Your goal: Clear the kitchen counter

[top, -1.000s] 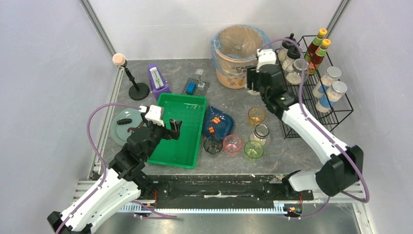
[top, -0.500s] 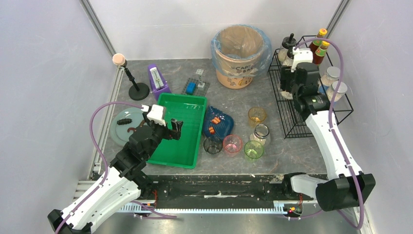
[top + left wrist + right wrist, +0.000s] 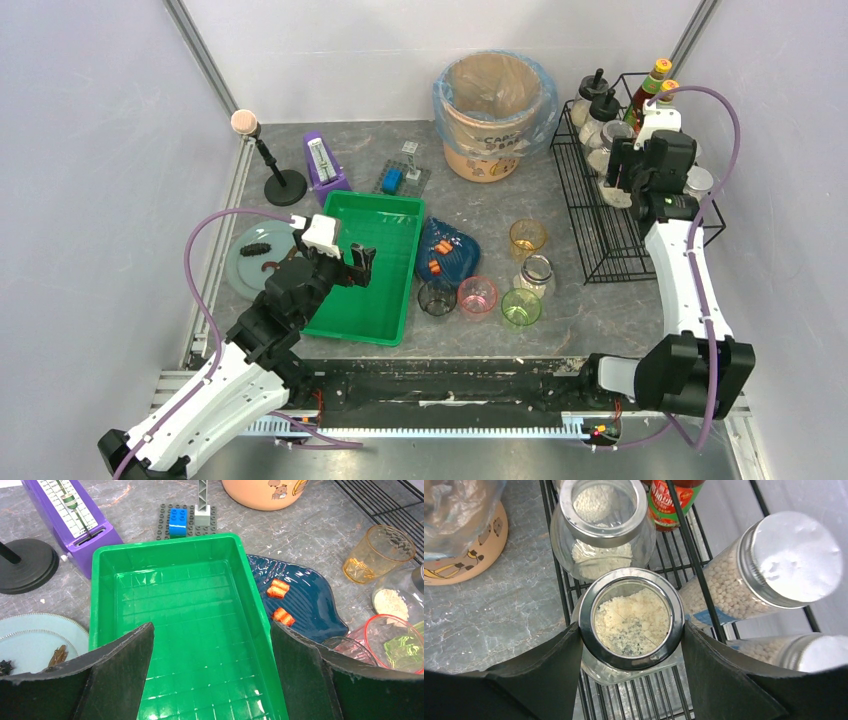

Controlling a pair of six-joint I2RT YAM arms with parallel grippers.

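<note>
kitchen counter (image 3: 470, 205) | dark grey mottled stone-look slab, rectangular, metal rails (image 3: 229, 215) along left and near edges | flat, level, crowded with loose items, bare patches between | spreads under and ahead of left gripper (image 3: 355, 262) | lies lower, off to left of right gripper (image 3: 631, 630)

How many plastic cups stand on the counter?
4: orange cup near the wire rack; dark cup, pink cup and green cup in a row right of the green tray. None seems hidden.
</note>
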